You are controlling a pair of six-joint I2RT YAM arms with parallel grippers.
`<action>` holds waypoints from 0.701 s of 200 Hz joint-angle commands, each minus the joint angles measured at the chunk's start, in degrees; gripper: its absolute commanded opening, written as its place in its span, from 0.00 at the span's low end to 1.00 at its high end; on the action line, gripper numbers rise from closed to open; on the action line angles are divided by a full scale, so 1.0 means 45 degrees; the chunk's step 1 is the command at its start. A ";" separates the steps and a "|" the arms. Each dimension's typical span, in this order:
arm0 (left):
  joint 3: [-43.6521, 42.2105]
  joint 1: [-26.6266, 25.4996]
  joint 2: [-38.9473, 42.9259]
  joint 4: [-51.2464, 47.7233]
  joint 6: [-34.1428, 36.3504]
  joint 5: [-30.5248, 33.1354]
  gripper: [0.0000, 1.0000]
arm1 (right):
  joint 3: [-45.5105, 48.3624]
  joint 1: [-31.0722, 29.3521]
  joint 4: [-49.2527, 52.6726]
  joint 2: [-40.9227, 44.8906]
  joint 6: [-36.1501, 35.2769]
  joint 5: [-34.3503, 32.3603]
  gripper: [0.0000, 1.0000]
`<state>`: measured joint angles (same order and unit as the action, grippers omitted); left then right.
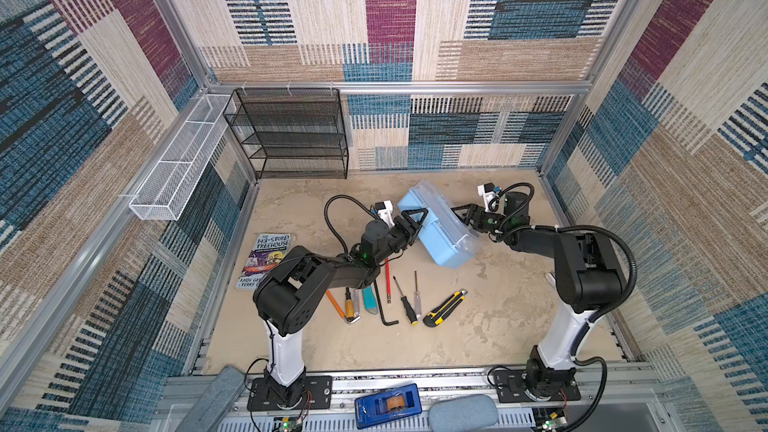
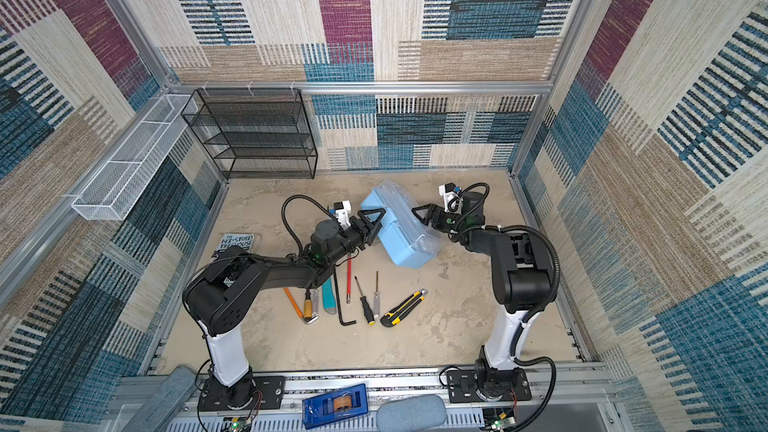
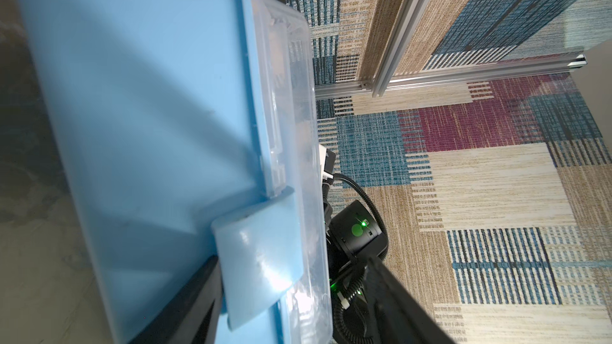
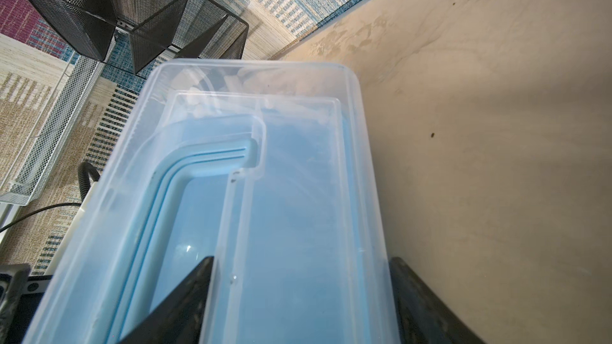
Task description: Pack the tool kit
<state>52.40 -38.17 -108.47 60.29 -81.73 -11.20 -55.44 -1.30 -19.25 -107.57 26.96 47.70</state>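
Book (image 1: 266, 257) flat at the left edge of the worktop (image 1: 490, 326), one corner under the left arm. Left arm: up from the front rail, elbow folded low, forearm reaching right and back; left claw (image 1: 415, 224) turned on its side at the tool case (image 1: 442, 228), fingers apart, astride the rim by the blue latch (image 3: 258, 259); one finger (image 3: 185, 306) against the blue body, its mate clear of the lid (image 4: 298, 193).

Loose tools in a row in front of the case: pencil (image 1: 334, 303), hex key (image 1: 384, 309), red screwdriver (image 1: 387, 280), black screwdriver (image 1: 405, 301), utility knife (image 1: 444, 308).

Case tipped up on a long side, aslant, mid-worktop toward the back, lid facing right.

Right arm: column upright, elbow high, forearm reaching left; right claw (image 1: 463, 216) fingers apart at the lid; one finger (image 4: 178, 302) across the lid's face, the other beside its edge; contact cannot be told.

Open room: bare worktop from the knife to the right arm's base; a band between tools and front rail; a strip between case and back wall.
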 commanded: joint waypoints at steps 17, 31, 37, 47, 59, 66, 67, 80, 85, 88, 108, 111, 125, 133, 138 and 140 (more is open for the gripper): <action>0.0188 -0.0219 0.0059 0.2317 -0.0140 -0.1788 0.68 | 0.0317 -0.0180 0.3536 -0.0285 -0.1193 -0.0112 0.70; 0.0191 -0.0224 0.0044 0.2313 -0.0134 -0.1797 0.66 | 0.0326 -0.0145 0.3530 -0.0295 -0.1186 -0.0092 0.70; 0.0191 -0.0222 0.0037 0.2313 -0.0136 -0.1788 0.66 | 0.0347 -0.0141 0.3503 -0.0276 -0.1167 -0.0074 0.70; 0.0172 -0.0228 0.0022 0.2256 -0.0150 -0.1789 0.66 | 0.0338 -0.0135 0.3496 -0.0254 -0.1144 -0.0069 0.70; 0.0160 -0.0222 0.0012 0.2074 -0.0158 -0.1802 0.66 | 0.0333 -0.0126 0.3496 -0.0209 -0.1143 -0.0073 0.70; 0.0176 -0.0223 0.0036 0.1870 -0.0132 -0.1826 0.66 | 0.0333 -0.0123 0.3534 -0.0189 -0.1146 -0.0073 0.70; 0.0184 -0.0225 0.0048 0.1843 -0.0125 -0.1827 0.66 | 0.0321 -0.0122 0.3534 -0.0174 -0.1147 -0.0073 0.70; 0.0186 -0.0223 0.0168 0.1500 0.0065 -0.1847 0.67 | 0.0272 -0.0121 0.3566 -0.0123 -0.1164 -0.0073 0.70; 0.0223 -0.0210 0.0256 0.1327 0.0153 -0.1847 0.67 | 0.0267 -0.0121 0.3586 -0.0110 -0.1160 -0.0087 0.70; 0.0233 -0.0209 0.0292 0.1208 0.0239 -0.1852 0.67 | 0.0257 -0.0121 0.3587 -0.0103 -0.1164 -0.0092 0.70; 0.0504 -0.0204 0.0610 0.0243 0.0700 -0.1999 0.69 | 0.0242 -0.0121 0.3574 -0.0100 -0.1114 -0.0074 0.70; 0.0555 -0.0191 0.0661 0.0092 0.0763 -0.2029 0.70 | 0.0234 -0.0121 0.3556 -0.0100 -0.1099 -0.0064 0.70; 0.0755 -0.0179 0.0839 -0.0441 0.0999 -0.2096 0.71 | 0.0211 -0.0121 0.3527 -0.0086 -0.1012 -0.0017 0.70; 0.0852 -0.0156 0.0943 -0.0721 0.1078 -0.2116 0.71 | 0.0172 -0.0121 0.3518 -0.0075 -0.0992 -0.0003 0.70; 0.0907 -0.0150 0.0996 -0.0889 0.1142 -0.2129 0.72 | 0.0155 -0.0121 0.3506 -0.0061 -0.0990 -0.0006 0.70; 0.0917 -0.0150 0.1027 -0.0959 0.1164 -0.2137 0.72 | 0.0153 -0.0121 0.3518 -0.0056 -0.0986 -0.0008 0.71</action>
<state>55.33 -39.11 -105.19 60.31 -80.01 -19.81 -54.13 -1.85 -3.11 -108.40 22.24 47.29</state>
